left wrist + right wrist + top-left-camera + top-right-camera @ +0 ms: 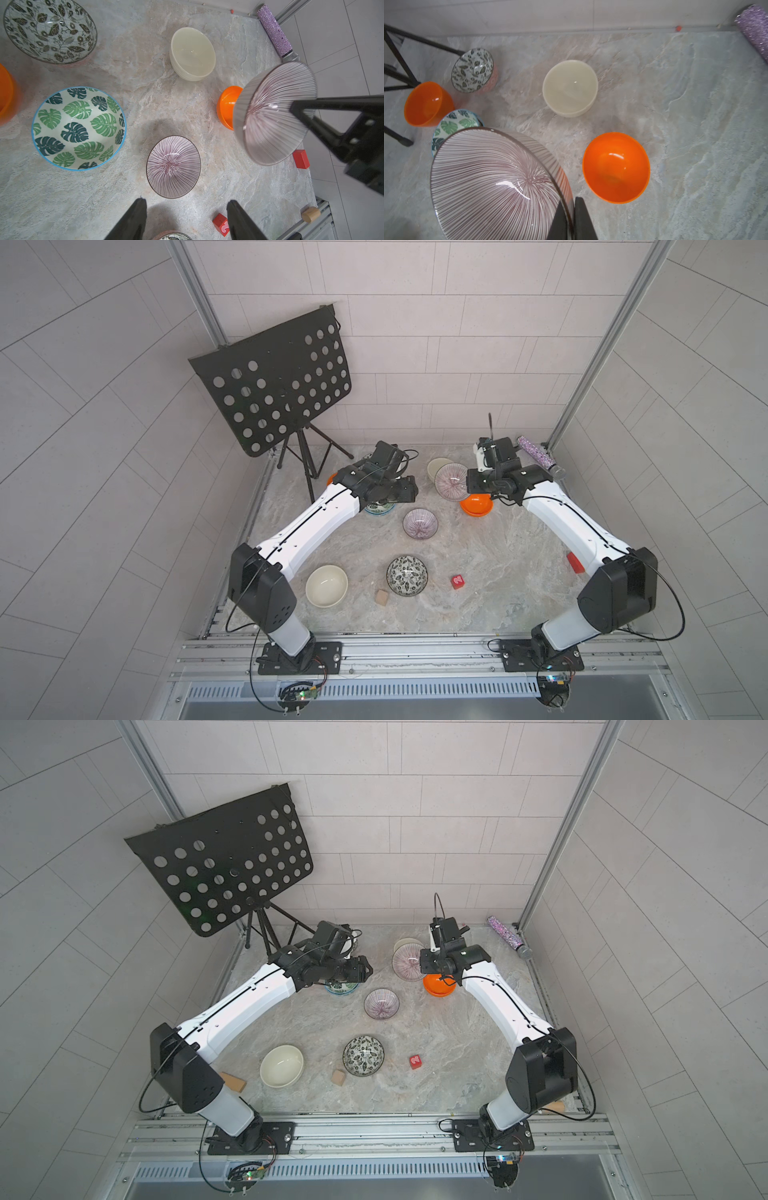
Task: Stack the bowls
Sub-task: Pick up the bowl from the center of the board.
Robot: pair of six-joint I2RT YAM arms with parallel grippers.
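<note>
Bowls lie spread over the marble-patterned table (498, 572), none clearly stacked. A black perforated music stand (274, 385) stands at the far left corner.

The right gripper (570, 209) has its jaws pinched tight on the rim of the held purple-striped bowl (492, 182), which hangs tilted above the table near the right orange bowl (615, 168). The left gripper (186, 205) stands partly open and empty, hovering over bare table just beside the second purple-striped bowl (173, 167), which rests mid-table.

The green-leaf bowl (78, 128) sits under the left arm; it may be two nested, but it is hard to say. The far cream bowl (192, 54) sits at the back, and the near cream bowl (326, 585) at the front left. The near leaf-patterned bowl (407, 575) is at front centre, and the far leaf-patterned bowl (472, 69) sits by the stand's legs, beside the left orange bowl (425, 104).

A glittery purple cylinder (536, 456) lies at the far right. A red numbered block (457, 581) and a wooden block (382, 597) flank the near leaf-patterned bowl.
</note>
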